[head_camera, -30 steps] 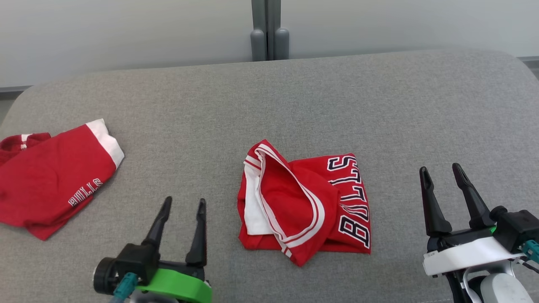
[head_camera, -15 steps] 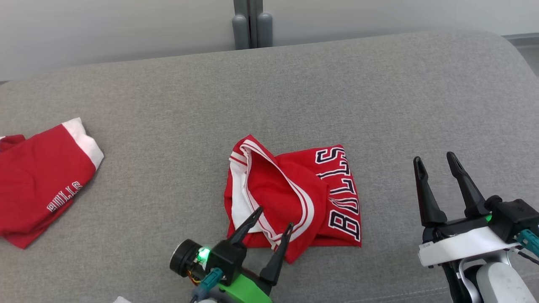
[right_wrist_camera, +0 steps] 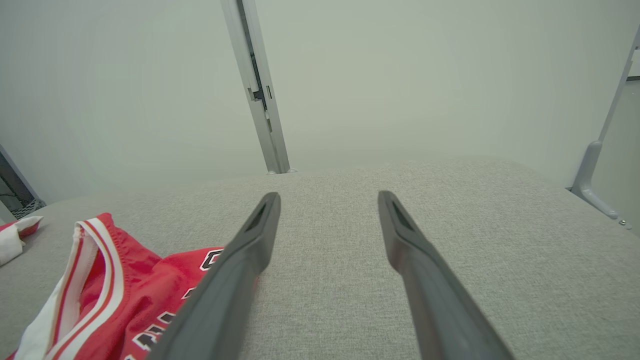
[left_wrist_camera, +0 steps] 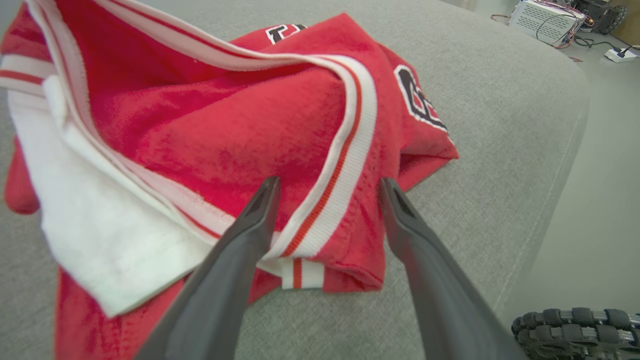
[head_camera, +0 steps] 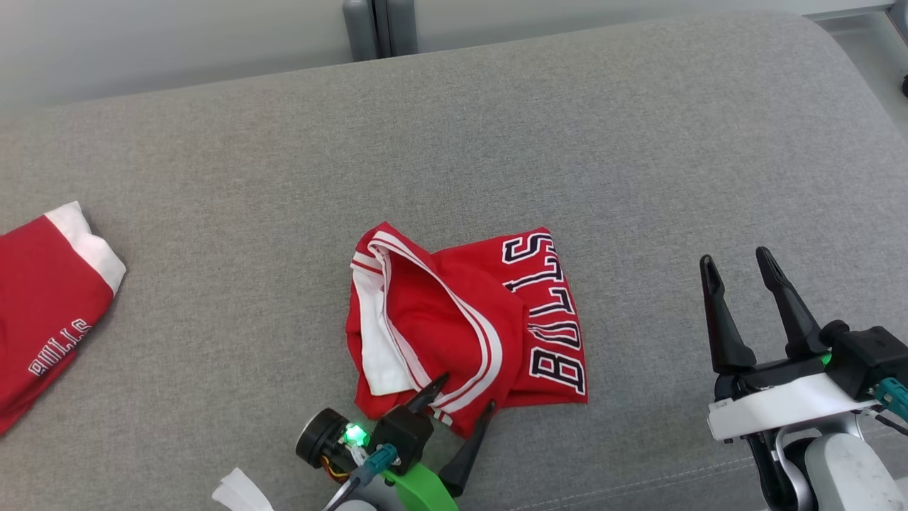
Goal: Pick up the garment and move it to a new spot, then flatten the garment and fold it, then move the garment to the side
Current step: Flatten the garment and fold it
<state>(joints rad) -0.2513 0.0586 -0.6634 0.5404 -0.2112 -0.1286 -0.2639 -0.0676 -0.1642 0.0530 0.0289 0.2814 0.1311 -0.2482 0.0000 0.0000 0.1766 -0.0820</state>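
The garment (head_camera: 461, 323) is a crumpled red jersey with white and red striped trim and BULLS lettering, lying mid-couch. My left gripper (head_camera: 464, 394) is open at its near edge, fingertips straddling the striped hem; up close the hem (left_wrist_camera: 340, 165) runs between the two fingers. My right gripper (head_camera: 738, 259) is open well to the right of the jersey, over bare cushion, with nothing between its fingers. From the right wrist, the jersey (right_wrist_camera: 115, 290) lies at the lower left.
A second red BULLS garment (head_camera: 42, 305) lies at the couch's far left. The grey couch cushion (head_camera: 638, 142) extends wide behind and to the right. A grey post (head_camera: 376, 28) stands against the wall behind. A wheel (left_wrist_camera: 575, 325) shows on the floor beside the couch edge.
The head camera has shifted, sliding the scene left and up. My left gripper has moved right and down to the jersey's near hem. The right gripper has stayed put.
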